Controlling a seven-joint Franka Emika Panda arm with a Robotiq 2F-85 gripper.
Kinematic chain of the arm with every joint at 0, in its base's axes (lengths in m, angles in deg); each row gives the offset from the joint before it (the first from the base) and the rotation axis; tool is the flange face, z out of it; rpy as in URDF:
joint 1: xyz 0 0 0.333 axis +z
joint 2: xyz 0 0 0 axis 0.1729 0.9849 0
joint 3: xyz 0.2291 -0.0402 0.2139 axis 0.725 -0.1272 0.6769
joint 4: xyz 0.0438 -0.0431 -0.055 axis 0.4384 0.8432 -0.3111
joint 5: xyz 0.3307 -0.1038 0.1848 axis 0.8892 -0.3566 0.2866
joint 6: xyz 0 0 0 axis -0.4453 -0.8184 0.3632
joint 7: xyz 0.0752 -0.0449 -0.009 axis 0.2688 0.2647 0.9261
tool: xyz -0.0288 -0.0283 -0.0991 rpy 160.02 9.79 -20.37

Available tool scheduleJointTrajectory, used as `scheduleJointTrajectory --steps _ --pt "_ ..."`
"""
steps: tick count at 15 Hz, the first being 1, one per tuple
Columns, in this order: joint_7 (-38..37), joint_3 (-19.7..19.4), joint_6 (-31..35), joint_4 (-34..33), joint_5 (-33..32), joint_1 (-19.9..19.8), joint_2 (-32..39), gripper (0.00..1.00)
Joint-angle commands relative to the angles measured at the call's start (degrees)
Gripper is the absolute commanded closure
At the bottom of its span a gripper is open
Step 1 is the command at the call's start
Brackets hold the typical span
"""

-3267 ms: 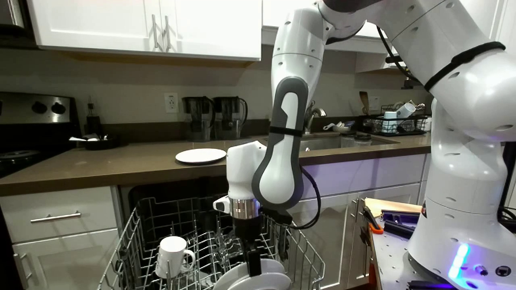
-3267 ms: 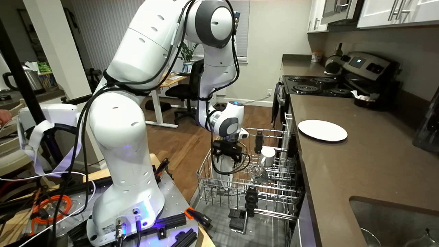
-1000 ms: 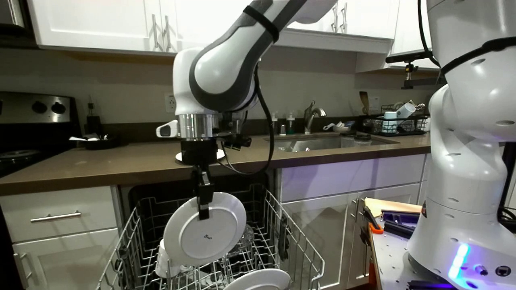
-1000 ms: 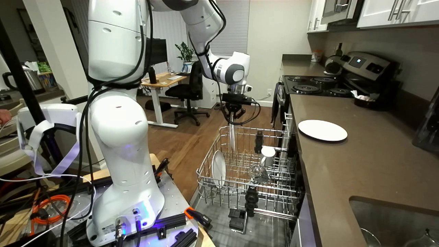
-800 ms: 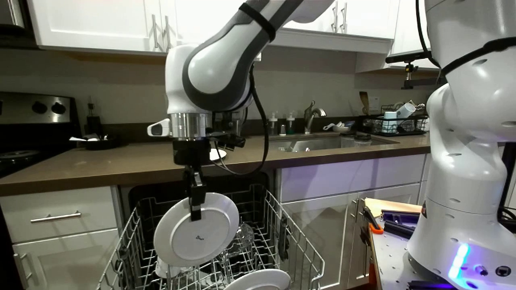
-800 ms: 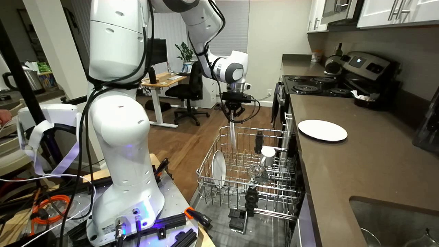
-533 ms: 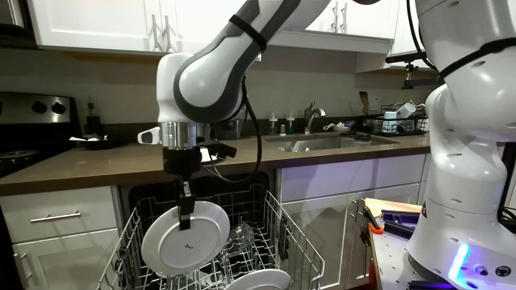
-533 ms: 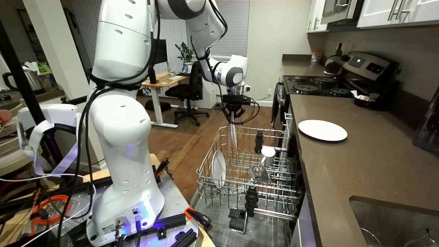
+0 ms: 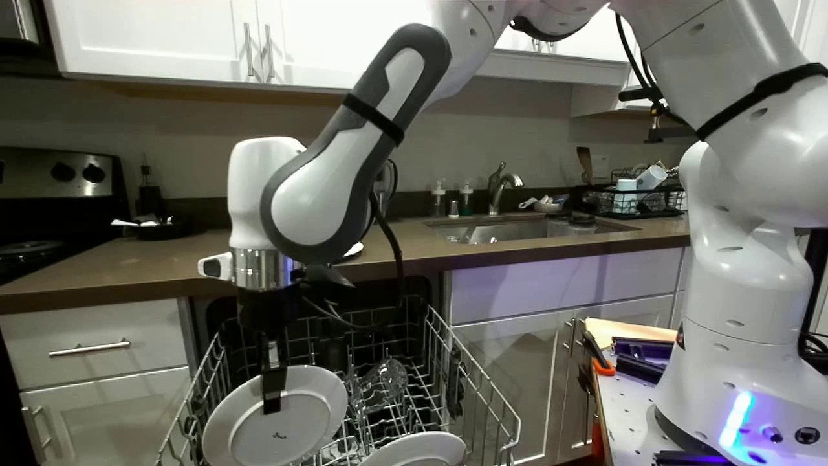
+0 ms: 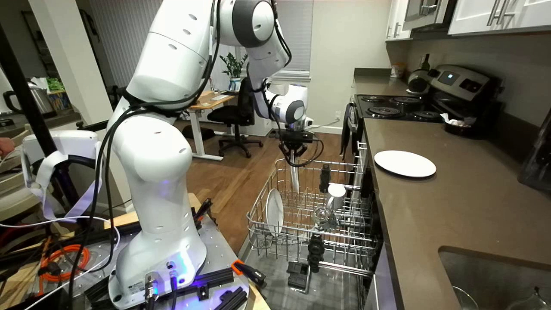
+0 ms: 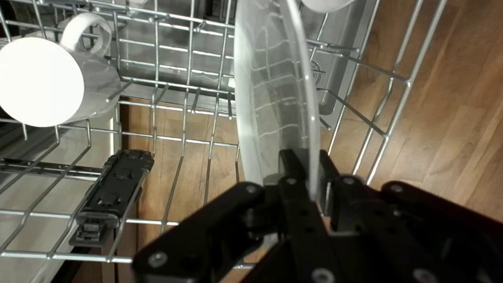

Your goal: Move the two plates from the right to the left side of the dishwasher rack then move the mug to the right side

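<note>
Wrist view: the gripper (image 11: 307,160) pinches one plate (image 11: 275,94) by its rim, jaws nearly together, at the left side of the dishwasher rack (image 11: 408,83)! Nothing looks delivered yet: second plate (image 10: 274,211) waits right, mug (image 11: 59,82) sits left.

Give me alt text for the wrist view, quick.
Black fingers grip a white plate by its rim, seen nearly edge-on, with the dishwasher rack behind it. At left is the mug, handle toward the top; what looks like the second plate shows at the top edge.
</note>
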Motion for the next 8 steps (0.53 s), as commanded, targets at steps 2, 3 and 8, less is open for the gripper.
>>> scheduleJointTrajectory --steps 2,3,8 --pt "-4.8 -1.3 -0.3 -4.0 -2.2 1.1 3.3 0.96" --pt "-5.7 -1.4 -0.3 -4.4 -2.0 1.2 3.8 0.96" --pt "-7.8 -1.7 -0.1 -5.5 -2.1 1.8 5.0 0.96"
